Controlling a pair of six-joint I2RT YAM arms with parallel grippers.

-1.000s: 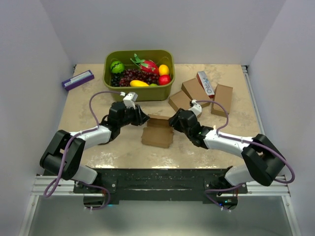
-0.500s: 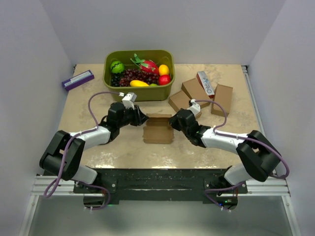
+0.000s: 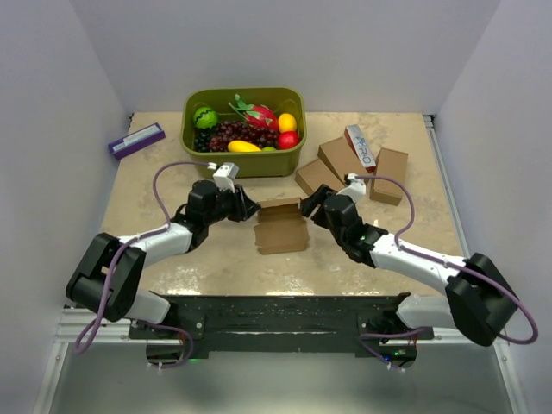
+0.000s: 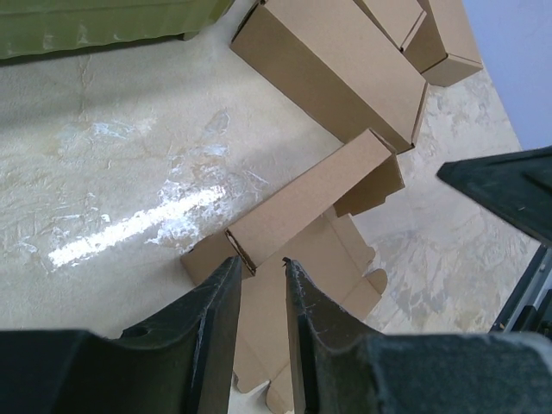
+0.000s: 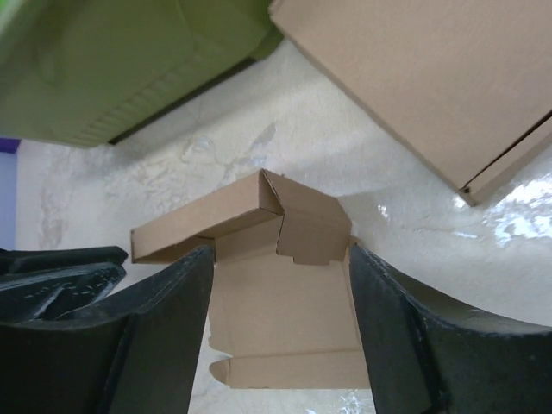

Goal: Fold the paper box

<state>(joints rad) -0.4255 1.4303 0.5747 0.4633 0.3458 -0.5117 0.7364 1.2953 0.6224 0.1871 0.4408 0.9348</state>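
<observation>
With the paper box (image 3: 282,228) half-folded on the tabletop (image 3: 216,259), at 6 o'clock from the basket (image 3: 243,164), the left fingers (image 4: 211,319) pinch its raised wall's 9 o'clock end while the right fingers (image 5: 164,328), spread apart and holding nothing, straddle the 3 o'clock flap (probably the next to tuck inward).

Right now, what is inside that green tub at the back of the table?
Fruit fills the green tub: dark grapes, a green ball, a pink dragon fruit, an orange-yellow fruit, a red one. The tub's floor is hidden beneath them.
</observation>
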